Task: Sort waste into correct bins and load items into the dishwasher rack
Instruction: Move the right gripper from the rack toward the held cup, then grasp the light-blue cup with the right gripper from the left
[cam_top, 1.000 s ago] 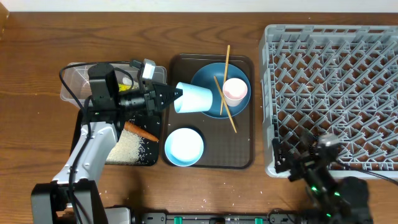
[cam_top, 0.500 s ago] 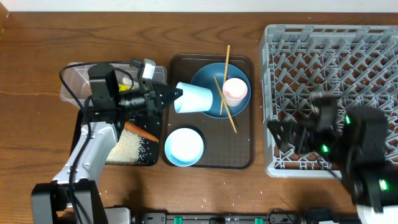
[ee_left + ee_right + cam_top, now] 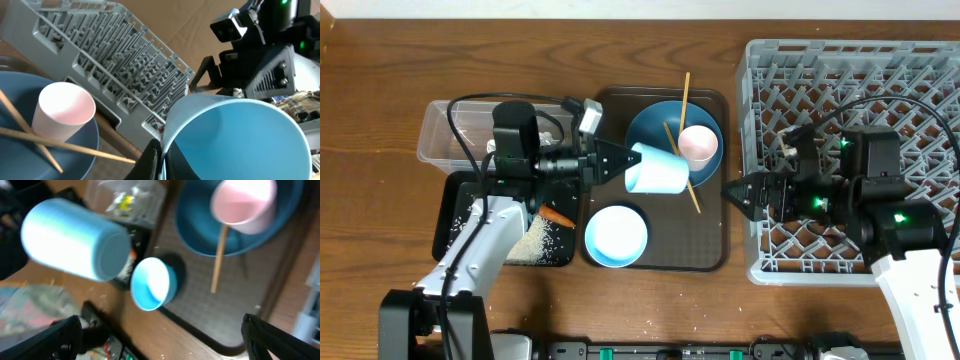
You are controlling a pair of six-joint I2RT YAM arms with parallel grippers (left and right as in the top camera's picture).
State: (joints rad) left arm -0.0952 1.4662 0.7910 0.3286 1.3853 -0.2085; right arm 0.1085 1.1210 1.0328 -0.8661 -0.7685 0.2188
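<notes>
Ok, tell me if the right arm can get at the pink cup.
Probably yes: the right gripper is open beside the tray, nothing between it and the pink cup; chopsticks lie close.

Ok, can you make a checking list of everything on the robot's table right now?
Surface: wooden table.
Job's things: pink cup and chopsticks on blue plate; bowl on brown tray; carrot, rice in black tray; yellow packet in clear tub; rack holds no dishes.
Clutter: nothing seen.
Hands: left hand shut on light blue cup, held sideways; right hand open beside rack.
Cables: black cables loop over both arms.
Surroundings: patterned cloth and other gear beyond the table, metal rail at its front edge.
</notes>
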